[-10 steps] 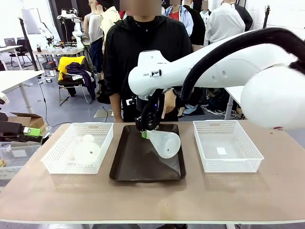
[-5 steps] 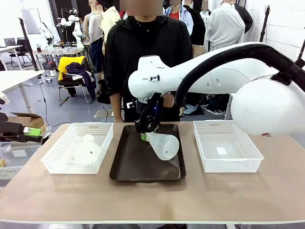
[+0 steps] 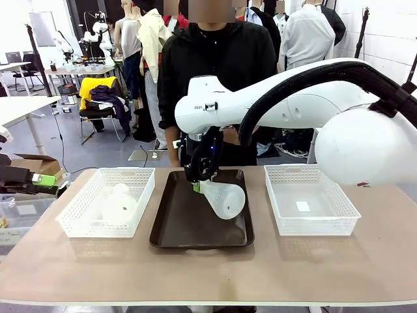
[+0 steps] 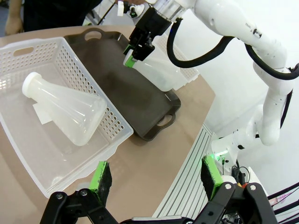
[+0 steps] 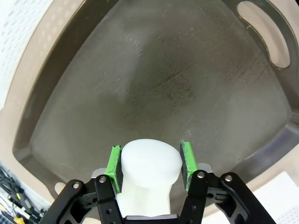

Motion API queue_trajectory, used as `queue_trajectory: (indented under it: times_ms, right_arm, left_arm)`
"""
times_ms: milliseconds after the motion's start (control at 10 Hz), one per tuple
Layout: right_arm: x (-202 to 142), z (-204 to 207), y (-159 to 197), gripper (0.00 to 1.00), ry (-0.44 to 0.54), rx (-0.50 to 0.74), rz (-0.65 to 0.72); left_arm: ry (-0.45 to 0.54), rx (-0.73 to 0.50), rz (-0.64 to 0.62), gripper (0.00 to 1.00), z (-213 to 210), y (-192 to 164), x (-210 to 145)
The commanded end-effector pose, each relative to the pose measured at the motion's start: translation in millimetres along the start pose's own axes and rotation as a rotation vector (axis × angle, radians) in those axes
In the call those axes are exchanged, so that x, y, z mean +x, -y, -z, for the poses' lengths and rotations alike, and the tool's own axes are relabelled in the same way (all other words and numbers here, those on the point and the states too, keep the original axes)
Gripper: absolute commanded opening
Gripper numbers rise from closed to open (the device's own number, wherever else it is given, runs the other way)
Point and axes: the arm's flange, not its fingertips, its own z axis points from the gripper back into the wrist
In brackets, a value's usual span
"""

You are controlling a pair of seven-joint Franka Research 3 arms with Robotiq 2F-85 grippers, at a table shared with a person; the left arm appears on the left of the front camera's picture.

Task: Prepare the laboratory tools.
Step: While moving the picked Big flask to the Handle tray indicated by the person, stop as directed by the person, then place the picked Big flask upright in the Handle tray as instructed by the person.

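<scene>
Front: right gripper [image 3: 197,184] clamped on the neck of a flask [image 3: 225,199] tilted over the tray [image 3: 172,231], base low, perhaps just off it; the other flask [image 3: 118,205] lies in the left basket [image 3: 75,225]. Left wrist: left gripper [image 4: 155,173] spread wide, empty, near that basket. Right wrist: pads [image 5: 114,163] pinch the neck, bare tray beyond

Tan surface [image 3: 195,274] running right across the front view, three things sitting straight on it in a row. On the robot's left, a white mesh basket [image 3: 91,229]. Dead centre, a dark rectangular tray [image 3: 186,222] with cut-out handles at its ends. On the right, a second white mesh basket [image 3: 316,225]. Each stands apart from its neighbour, with bare tan between and a broad bare strip along the near edge.
</scene>
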Motion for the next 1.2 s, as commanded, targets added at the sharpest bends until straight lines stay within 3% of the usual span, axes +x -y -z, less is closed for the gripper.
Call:
queue_trajectory:
  times_ms: [0,1100]
  right_arm:
    - [0.3,0.3,0.1,0.0,0.01,-0.003,0.005]
    - [0.3,0.3,0.1,0.0,0.01,-0.003,0.005]
  left_arm:
    - [0.002,-0.005,0.002,1.0,-1.3,0.5,-1.3]
    - [0.002,-0.005,0.002,1.0,-1.3,0.5,-1.3]
